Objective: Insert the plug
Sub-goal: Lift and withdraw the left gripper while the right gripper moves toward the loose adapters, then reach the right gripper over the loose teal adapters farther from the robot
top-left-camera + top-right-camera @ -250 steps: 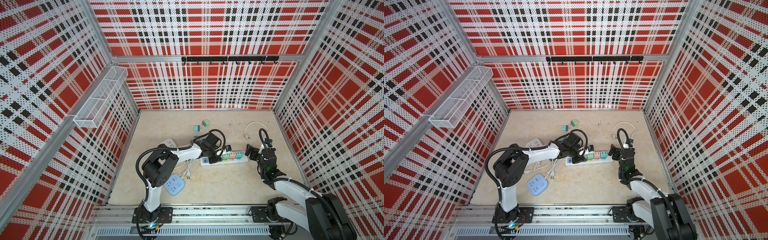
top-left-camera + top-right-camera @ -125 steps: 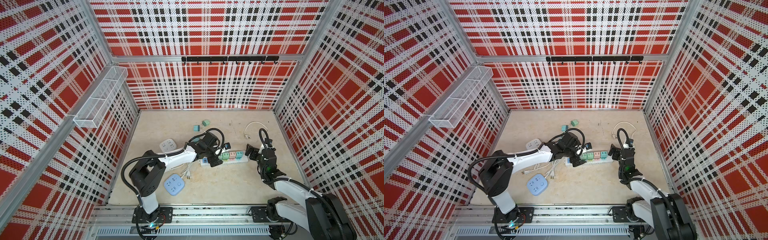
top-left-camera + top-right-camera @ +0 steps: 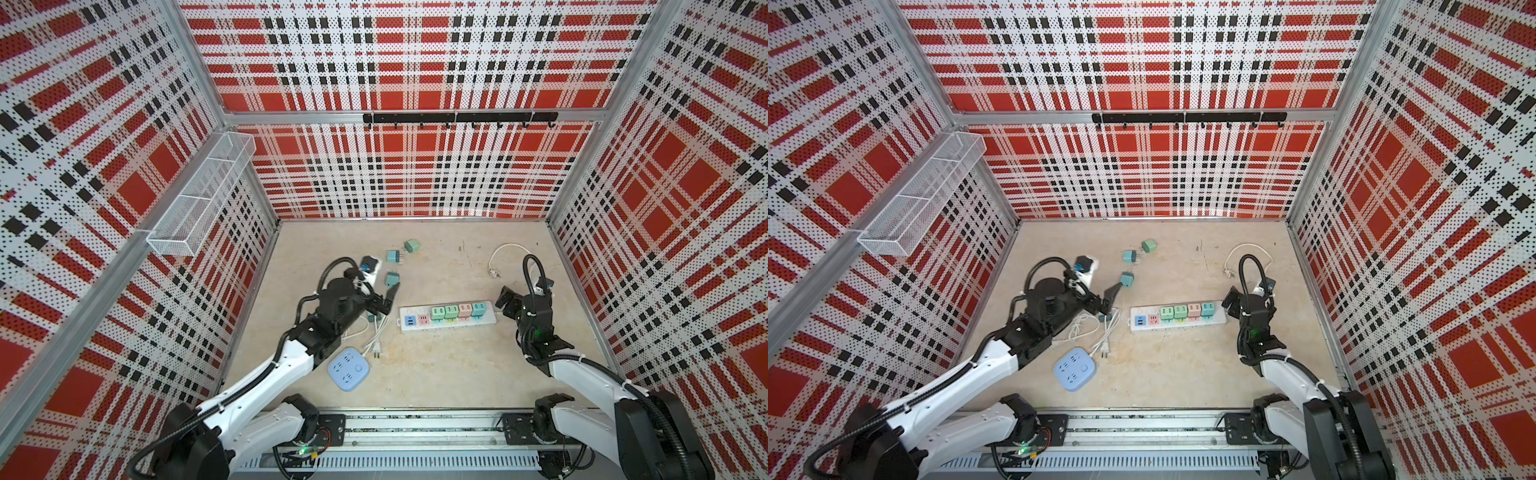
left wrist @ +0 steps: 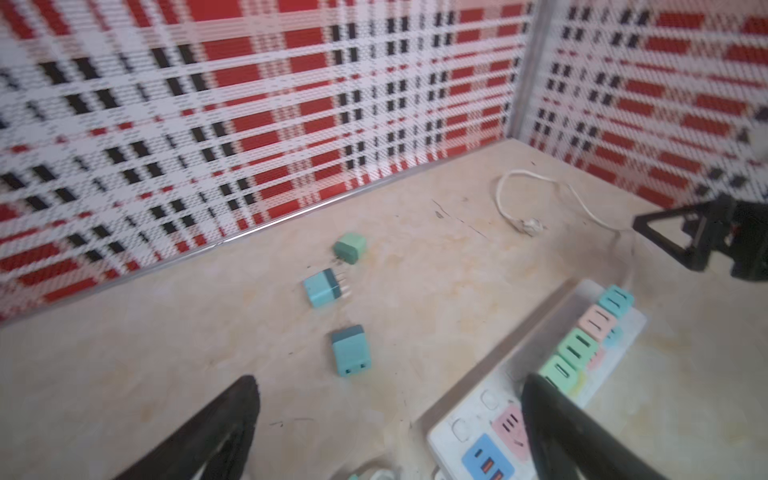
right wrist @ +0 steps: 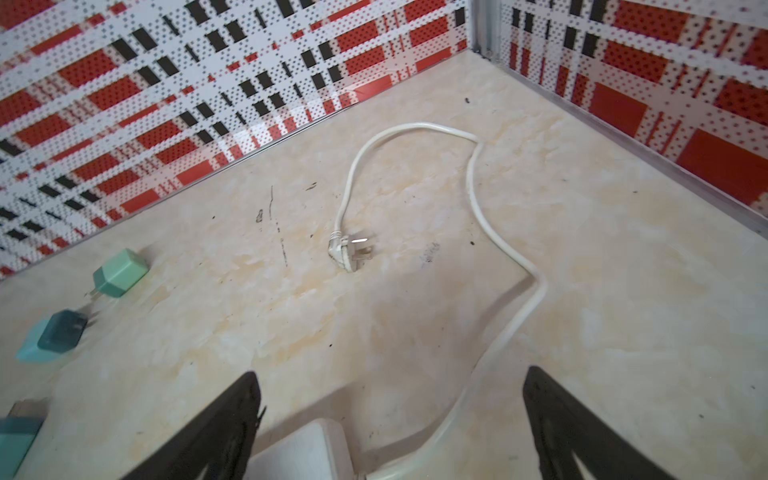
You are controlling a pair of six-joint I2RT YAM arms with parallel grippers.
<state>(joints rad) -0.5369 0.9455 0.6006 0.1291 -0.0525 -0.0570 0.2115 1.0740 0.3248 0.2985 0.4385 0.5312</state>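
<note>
Item: white power strip (image 3: 448, 319), flat on the middle of the worktop (image 3: 436, 374). Four adapters sat seated in a row along it, and the pink socket (image 4: 509, 424) at the end toward the left pincer (image 4: 388, 380) lay bare. Judged partway done. Three loose plugs were left behind the strip. The nearest teal plug (image 4: 350, 351) lay just beyond that pincer, whose jaws were wide apart and empty. Right pincer (image 5: 388, 374): also apart and empty, at the strip's cable end. Room: open worktop behind the strip, walls well apart. Loose cords (image 3: 374, 332) and a blue hub (image 3: 348, 369) crowded the left arm's side.
</note>
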